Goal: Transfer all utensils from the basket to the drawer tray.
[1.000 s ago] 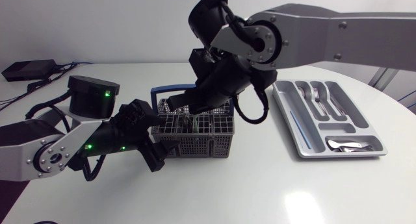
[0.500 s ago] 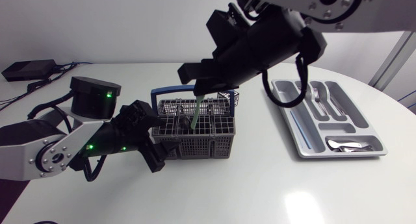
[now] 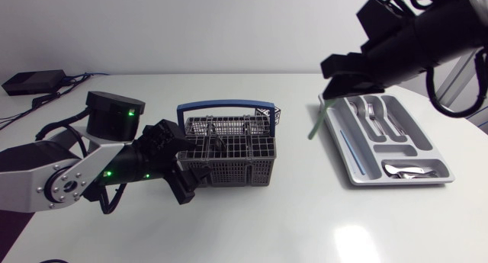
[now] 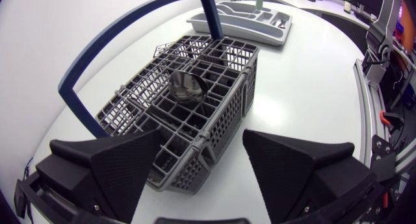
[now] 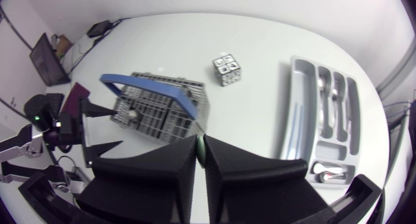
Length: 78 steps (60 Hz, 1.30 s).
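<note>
a thin green utensil point(image 3: 316, 125) hangs in the air from the right tool point(image 3: 333, 93), just beside the drawer tray point(image 3: 345, 162) on its long edge facing the basket point(image 3: 229, 171). its upper end is lost inside the black fingers, so i cannot tell what kind of utensil it is. from the right wrist only a green sliver shows in the slit where the fingers are clenched on it from both sides.

the tray holds forks point(image 3: 372, 110) in a long compartment and spoons point(image 3: 408, 169) in the crosswise end one. a pale blue streak in the long compartment nearest the basket is too faint to name.

the grey mesh basket stands on the surface point(image 3: 305, 217) well apart from the tray, its blue handle point(image 3: 225, 107) upright. a round metal spoon bowl point(image 4: 187, 87) sits in a middle cell; anything deeper is hidden by the mesh.

the left tool point(image 4: 209, 152) is spread wide, with the basket's corner between its fingers; i cannot tell whether they touch it. a small patterned cube point(image 3: 276, 113) sits just behind the basket.
</note>
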Each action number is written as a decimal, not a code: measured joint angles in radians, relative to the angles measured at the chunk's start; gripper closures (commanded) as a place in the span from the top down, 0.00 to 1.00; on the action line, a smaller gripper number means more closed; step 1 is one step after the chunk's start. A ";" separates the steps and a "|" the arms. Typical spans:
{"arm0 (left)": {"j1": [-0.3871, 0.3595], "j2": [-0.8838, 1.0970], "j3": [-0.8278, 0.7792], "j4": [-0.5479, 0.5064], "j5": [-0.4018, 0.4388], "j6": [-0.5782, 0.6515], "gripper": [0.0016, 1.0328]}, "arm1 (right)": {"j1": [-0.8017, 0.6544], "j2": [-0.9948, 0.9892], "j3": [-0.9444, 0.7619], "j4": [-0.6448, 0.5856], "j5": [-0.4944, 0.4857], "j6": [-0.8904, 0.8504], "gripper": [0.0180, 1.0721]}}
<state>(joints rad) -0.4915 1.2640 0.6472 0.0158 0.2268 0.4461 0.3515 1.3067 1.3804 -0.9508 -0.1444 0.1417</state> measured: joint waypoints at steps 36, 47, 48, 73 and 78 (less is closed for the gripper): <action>-0.027 -0.001 0.000 -0.026 -0.001 0.000 0.84 | -0.590 -0.009 -0.456 0.486 0.423 -0.450 0.11; -0.032 -0.013 0.000 -0.047 -0.004 0.000 0.84 | -0.616 0.088 -0.498 0.632 0.489 -0.485 0.11; -0.032 -0.014 0.000 -0.048 -0.004 0.000 0.84 | -0.616 0.094 -0.501 0.640 0.490 -0.486 0.11; -0.034 -0.034 0.000 -0.063 -0.004 0.000 0.84 | -0.565 0.201 -0.545 0.704 0.508 -0.455 0.42; -0.036 -0.034 0.000 -0.064 -0.004 0.000 0.84 | -0.538 0.201 -0.545 0.709 0.508 -0.432 0.58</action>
<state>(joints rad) -0.5278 1.2301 0.6476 -0.0486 0.2226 0.4458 -0.1867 1.5078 0.8356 -0.2420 0.3637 -0.2901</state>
